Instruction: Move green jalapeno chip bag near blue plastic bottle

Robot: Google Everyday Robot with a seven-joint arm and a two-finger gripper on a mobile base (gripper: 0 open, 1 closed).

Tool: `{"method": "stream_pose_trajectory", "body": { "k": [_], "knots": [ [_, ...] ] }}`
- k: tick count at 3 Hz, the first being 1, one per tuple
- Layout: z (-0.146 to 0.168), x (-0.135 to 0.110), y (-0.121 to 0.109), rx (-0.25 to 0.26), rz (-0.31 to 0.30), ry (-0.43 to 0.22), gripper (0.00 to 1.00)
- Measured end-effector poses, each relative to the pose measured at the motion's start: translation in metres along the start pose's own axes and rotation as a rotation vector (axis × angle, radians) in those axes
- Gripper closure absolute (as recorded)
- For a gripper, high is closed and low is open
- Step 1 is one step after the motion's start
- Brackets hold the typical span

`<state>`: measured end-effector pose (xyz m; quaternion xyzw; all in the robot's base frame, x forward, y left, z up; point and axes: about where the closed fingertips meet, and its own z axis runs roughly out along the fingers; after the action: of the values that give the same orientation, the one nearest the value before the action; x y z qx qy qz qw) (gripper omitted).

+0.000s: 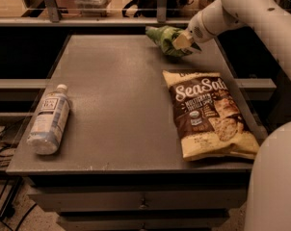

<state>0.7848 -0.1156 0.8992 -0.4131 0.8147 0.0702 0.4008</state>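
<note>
The green jalapeno chip bag [164, 37] is at the far right of the grey table [121, 85], crumpled and held a little above the surface. My gripper [185, 44] is shut on the bag's right end, with the white arm reaching in from the upper right. The blue plastic bottle [48, 120] lies on its side near the table's front left edge, white cap pointing away.
A large brown-and-yellow Sea Salt chip bag [208, 114] lies flat at the right front of the table. A rail and shelves run behind the table's far edge. The robot's white body fills the lower right corner.
</note>
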Motion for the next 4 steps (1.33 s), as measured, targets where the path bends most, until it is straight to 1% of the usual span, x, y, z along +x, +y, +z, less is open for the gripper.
{"method": "stream_pose_trajectory", "body": {
  "k": [1,2,3,4],
  "knots": [
    [-0.027,-0.047,0.027,-0.052,-0.144,-0.064,1.0],
    [-0.062,-0.083,0.054,-0.109,-0.245,-0.129,1.0],
    [-0.062,-0.083,0.056,-0.116,-0.254,-0.127,1.0],
    [-0.056,-0.09,0.072,-0.157,-0.309,-0.129,1.0]
  ]
}}
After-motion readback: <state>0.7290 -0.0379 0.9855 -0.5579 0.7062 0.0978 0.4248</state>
